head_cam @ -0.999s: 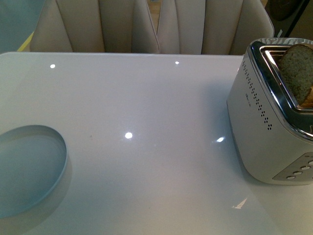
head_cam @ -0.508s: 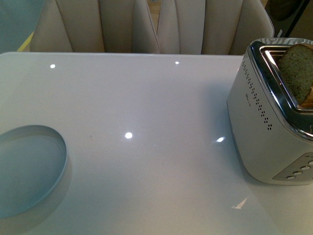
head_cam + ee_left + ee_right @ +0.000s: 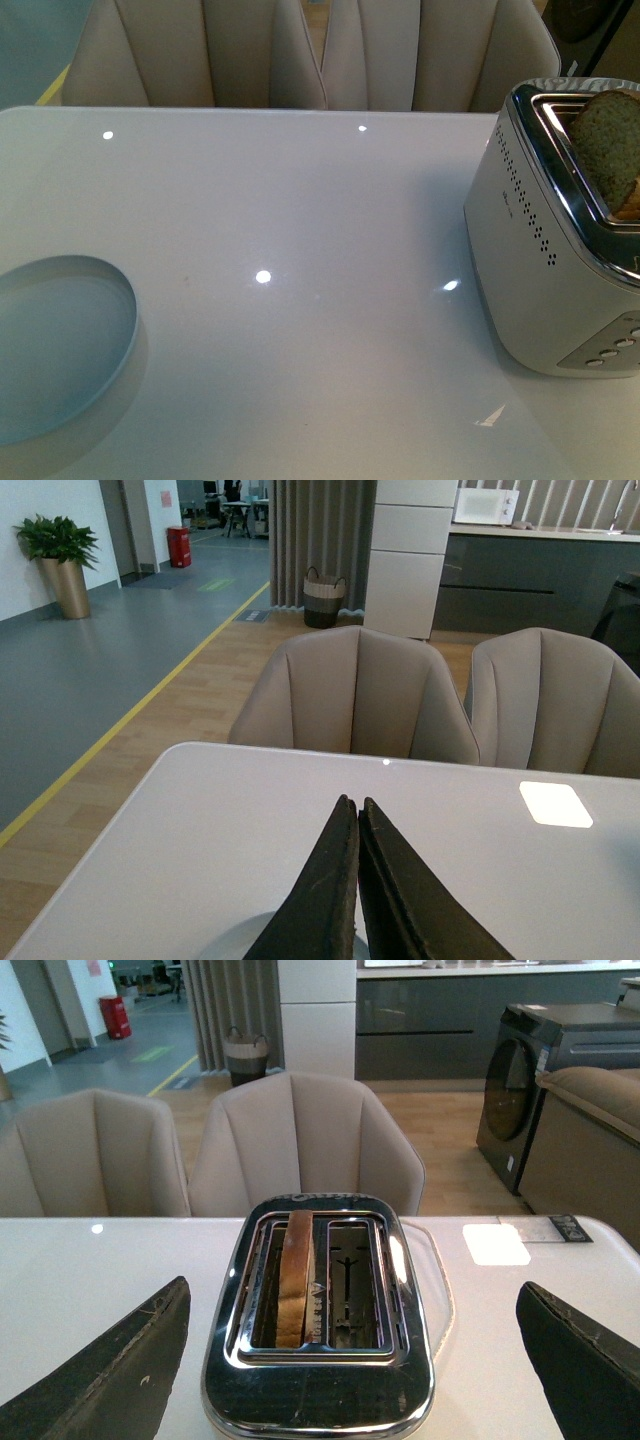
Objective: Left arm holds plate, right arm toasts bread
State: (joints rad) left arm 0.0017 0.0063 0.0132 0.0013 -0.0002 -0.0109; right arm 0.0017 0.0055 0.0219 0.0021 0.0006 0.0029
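Front view | plate (image 3: 60,345), bread (image 3: 608,145), toaster (image 3: 545,250) | unchanged

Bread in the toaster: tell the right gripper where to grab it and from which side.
Grip the bread's top crust, coming straight down from above. The slice stands on edge in one toaster slot, so only its upper part is exposed. The right gripper is open; its fingers should probably close across the slice's broad faces.
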